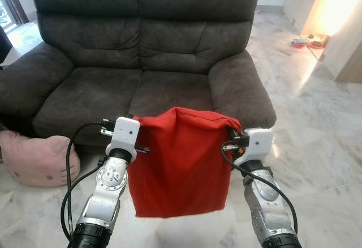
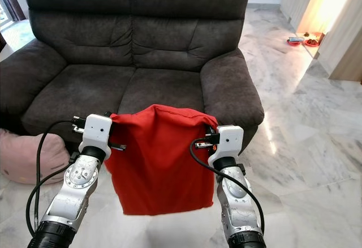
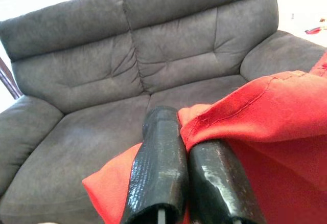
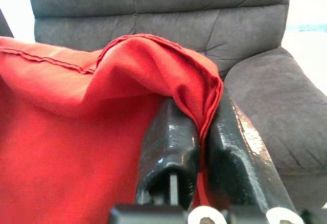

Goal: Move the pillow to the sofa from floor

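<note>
Pinching the top left corner of the red cloth (image 1: 180, 163) with the left gripper (image 3: 186, 132), fingers pressed together on the seam. Hanging limp between both grippers, clear of the floor, just short of the sofa (image 1: 141, 50) seat ahead. Pinching the top right corner with the right gripper (image 4: 204, 132), cloth folded between the fingers. Probably best: keeping both pinches tight, raising both corners level, carrying forward over the seat edge, then lowering onto the cushion before spreading the fingers, avoiding dragging.
</note>
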Robot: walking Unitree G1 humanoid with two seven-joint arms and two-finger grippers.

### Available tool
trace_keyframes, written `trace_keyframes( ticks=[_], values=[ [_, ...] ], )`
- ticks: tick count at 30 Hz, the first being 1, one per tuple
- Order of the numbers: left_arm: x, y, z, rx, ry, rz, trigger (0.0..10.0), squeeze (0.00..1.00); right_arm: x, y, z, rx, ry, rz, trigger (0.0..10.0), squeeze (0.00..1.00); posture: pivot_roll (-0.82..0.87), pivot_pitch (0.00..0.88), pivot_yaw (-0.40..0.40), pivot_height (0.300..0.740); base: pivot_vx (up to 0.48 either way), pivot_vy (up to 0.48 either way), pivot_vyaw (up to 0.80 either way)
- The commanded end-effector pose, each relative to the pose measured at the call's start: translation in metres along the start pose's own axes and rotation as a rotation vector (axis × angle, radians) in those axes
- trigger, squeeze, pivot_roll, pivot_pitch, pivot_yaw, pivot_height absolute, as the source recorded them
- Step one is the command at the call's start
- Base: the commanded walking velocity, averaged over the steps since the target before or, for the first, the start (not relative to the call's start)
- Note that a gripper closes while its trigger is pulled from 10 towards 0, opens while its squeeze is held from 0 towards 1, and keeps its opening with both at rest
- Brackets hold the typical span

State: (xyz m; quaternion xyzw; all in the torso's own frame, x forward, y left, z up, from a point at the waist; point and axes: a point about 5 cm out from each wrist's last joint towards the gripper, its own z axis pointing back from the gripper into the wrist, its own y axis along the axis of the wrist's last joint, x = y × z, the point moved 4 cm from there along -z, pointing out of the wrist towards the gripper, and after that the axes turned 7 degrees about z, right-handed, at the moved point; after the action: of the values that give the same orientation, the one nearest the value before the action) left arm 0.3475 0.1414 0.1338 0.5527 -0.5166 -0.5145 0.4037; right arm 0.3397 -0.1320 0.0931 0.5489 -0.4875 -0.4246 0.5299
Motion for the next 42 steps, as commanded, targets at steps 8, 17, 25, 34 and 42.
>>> trace_keyframes(
  ticks=[8, 17, 25, 34, 42],
  values=[
    [-0.0059, 0.0359, -0.005, 0.152, 0.029, -0.01, 10.0, 0.0, -0.0025, 0.0197, -0.0053, 0.078, 0.014, 0.031, 10.0, 0.0, 0.14, 0.0, -0.025, 0.74, 0.0, 0.0, 0.0],
    [-0.0057, 0.0356, -0.0045, 0.156, 0.03, -0.007, 10.0, 0.0, -0.003, 0.0189, -0.0051, 0.077, 0.016, 0.028, 10.0, 0.0, 0.14, 0.0, -0.026, 0.74, 0.0, 0.0, 0.29],
    [-0.0057, 0.0359, -0.005, 0.156, 0.028, -0.004, 10.0, 0.0, -0.004, 0.0186, -0.0056, 0.076, 0.021, 0.028, 10.0, 0.0, 0.14, 0.0, -0.024, 0.74, 0.0, 0.0, 0.0],
    [-0.0059, 0.0364, -0.0048, 0.16, 0.027, 0.007, 10.0, 0.0, -0.0053, 0.0191, -0.0059, 0.08, 0.022, 0.026, 10.0, 0.0, 0.14, 0.0, -0.023, 0.74, 0.054, 0.0, 0.0],
    [-0.0052, 0.0355, -0.0045, 0.155, 0.025, 0.013, 10.0, 0.0, -0.0055, 0.0189, -0.0055, 0.078, 0.024, 0.032, 10.0, 0.0, 0.14, 0.0, -0.023, 0.74, 0.247, 0.0, 0.0]
  ],
)
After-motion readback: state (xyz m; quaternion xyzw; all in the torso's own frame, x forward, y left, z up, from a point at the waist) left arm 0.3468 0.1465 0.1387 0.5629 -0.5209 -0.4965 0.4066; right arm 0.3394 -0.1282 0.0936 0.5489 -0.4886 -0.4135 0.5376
